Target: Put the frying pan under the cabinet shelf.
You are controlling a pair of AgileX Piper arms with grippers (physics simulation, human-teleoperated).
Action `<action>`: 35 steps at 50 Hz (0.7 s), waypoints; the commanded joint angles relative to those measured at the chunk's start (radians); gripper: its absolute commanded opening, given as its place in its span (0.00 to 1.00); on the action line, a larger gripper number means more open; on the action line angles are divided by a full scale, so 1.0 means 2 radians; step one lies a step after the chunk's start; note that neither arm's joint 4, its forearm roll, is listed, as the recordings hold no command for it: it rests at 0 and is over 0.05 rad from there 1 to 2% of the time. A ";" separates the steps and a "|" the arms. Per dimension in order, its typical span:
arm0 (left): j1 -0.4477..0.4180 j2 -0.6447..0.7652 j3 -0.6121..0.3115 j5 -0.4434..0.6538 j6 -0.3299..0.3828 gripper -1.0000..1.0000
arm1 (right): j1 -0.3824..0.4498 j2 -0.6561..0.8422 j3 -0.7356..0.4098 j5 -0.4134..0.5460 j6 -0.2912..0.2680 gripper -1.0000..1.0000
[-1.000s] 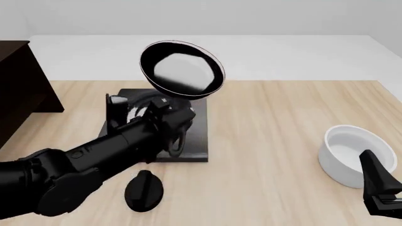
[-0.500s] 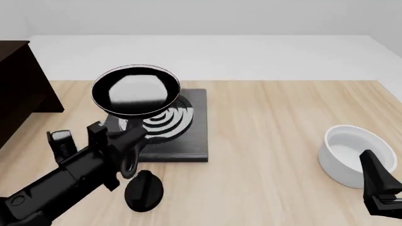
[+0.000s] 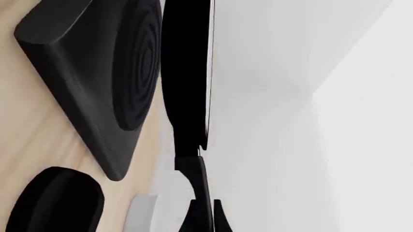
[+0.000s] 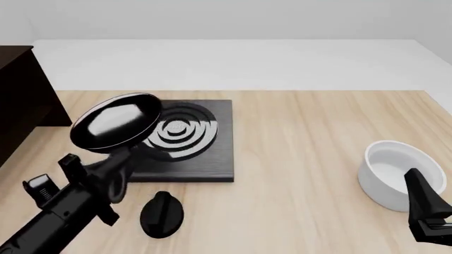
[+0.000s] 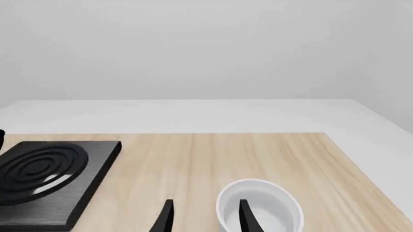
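Pan held up over counter, left of plate

Pan [image 4: 116,121] is small, round, black w/ glossy pale-reflecting inside, tilted, bowl facing camera; thin handle runs down into left claw [image 4: 116,159], which grips it. It hangs above the counter [image 4: 310,159], overlapping left edge of the black square plate [image 4: 205,159] w/ silver rings. Dark cabinet [image 4: 21,100] stands at far left, apart from pan. Left arm reaches in diagonally from lower left, a round black knob [image 4: 162,214] beside it. Right claw [image 5: 205,217] sits low at right, fingers parted, empty, near the white bowl [image 4: 395,177]. In left wrist view pan [image 3: 185,72] shows edge-on.
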 commanded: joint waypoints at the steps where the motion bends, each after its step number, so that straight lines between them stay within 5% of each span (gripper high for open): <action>1: 0.051 0.019 0.002 -0.054 -0.040 0.00 | 0.000 0.000 0.000 0.000 0.000 1.00; 10: 0.112 0.006 0.002 -0.054 -0.046 0.00 | 0.000 0.000 0.000 0.000 0.000 1.00; 19: 0.133 0.043 0.002 -0.054 -0.083 0.00 | 0.000 0.000 0.000 0.000 0.000 1.00; 35: 0.156 0.070 0.002 -0.054 -0.091 0.00 | 0.000 0.000 0.000 0.000 0.000 1.00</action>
